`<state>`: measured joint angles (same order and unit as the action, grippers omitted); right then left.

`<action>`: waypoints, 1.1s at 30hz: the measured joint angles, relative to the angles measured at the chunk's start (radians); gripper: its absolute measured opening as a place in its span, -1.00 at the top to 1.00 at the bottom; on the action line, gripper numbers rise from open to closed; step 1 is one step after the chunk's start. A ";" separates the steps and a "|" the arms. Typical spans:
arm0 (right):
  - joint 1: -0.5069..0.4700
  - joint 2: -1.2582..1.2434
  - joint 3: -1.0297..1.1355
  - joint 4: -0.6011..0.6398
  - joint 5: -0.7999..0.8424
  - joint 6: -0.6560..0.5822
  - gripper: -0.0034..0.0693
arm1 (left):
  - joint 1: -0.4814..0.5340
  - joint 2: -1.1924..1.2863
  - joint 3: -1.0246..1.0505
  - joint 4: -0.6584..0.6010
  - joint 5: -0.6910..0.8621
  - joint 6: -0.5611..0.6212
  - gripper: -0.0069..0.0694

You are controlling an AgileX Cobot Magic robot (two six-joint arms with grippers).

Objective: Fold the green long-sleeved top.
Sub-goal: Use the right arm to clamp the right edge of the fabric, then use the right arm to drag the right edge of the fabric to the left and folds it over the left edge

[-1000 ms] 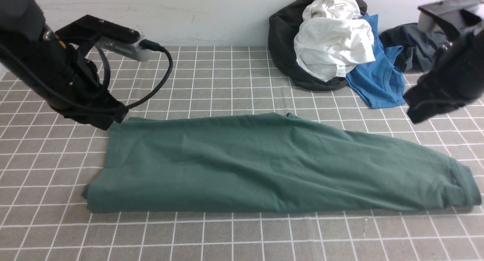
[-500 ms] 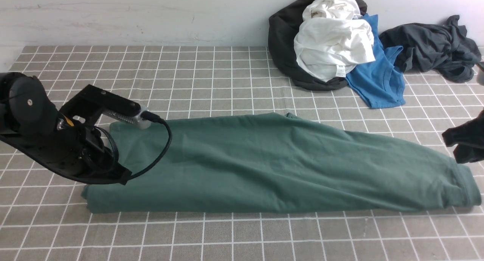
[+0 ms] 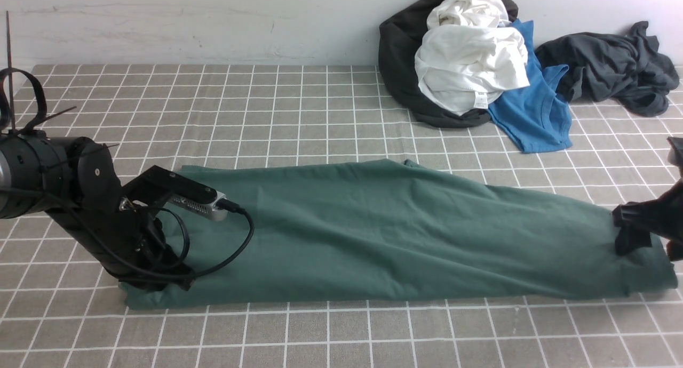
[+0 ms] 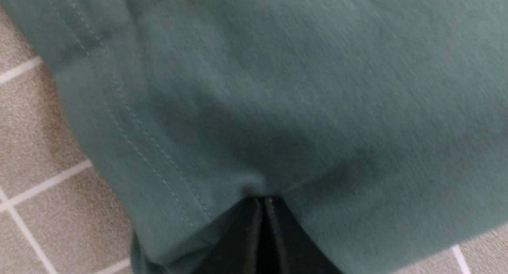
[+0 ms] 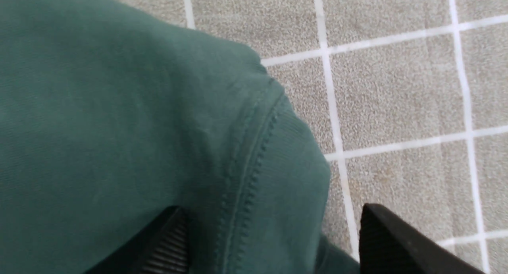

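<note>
The green long-sleeved top [image 3: 384, 234] lies on the checked tablecloth [image 3: 320, 117] as 1 long band running from the left side to the right. It looks already doubled along its length, with no sleeves showing. Well behind it, against the wall, sits a heap of other clothes: a white garment [image 3: 469, 69], a blue tee [image 3: 533, 112] and a dark grey garment [image 3: 608, 69].

The left gripper [image 3: 163, 282] is down at the left end of the band, by the near corner. Its 2 fingers are pressed tight together, with their tips against the cloth just inside the stitched hem [image 4: 119, 119]. The cloth puckers a little there, but I cannot tell whether any of it is nipped between them.

The right gripper [image 3: 643, 240] is at the far right end. Its jaws are spread wide, holding nothing, and the ribbed edge [image 5: 289, 163] lies between the 2 pads.

To my eye this is the start of the crosswise fold, with both ends being taken up. The right claw would need to close on that ribbed edge through all the layers, and the left needs a sure hold on its corner. After that, 1 end could be carried over the other, kept low and square so the band does not twist or slide apart.
</note>
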<state>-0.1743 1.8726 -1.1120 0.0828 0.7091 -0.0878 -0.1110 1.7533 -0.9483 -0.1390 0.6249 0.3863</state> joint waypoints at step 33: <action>-0.008 -0.304 -0.099 -0.202 0.146 -0.023 0.74 | 0.000 -0.122 0.002 0.000 0.053 0.000 0.84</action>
<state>-0.1828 1.5688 -1.2110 -0.1187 0.8548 -0.1112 -0.1111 1.6309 -0.9459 -0.1393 0.6775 0.3863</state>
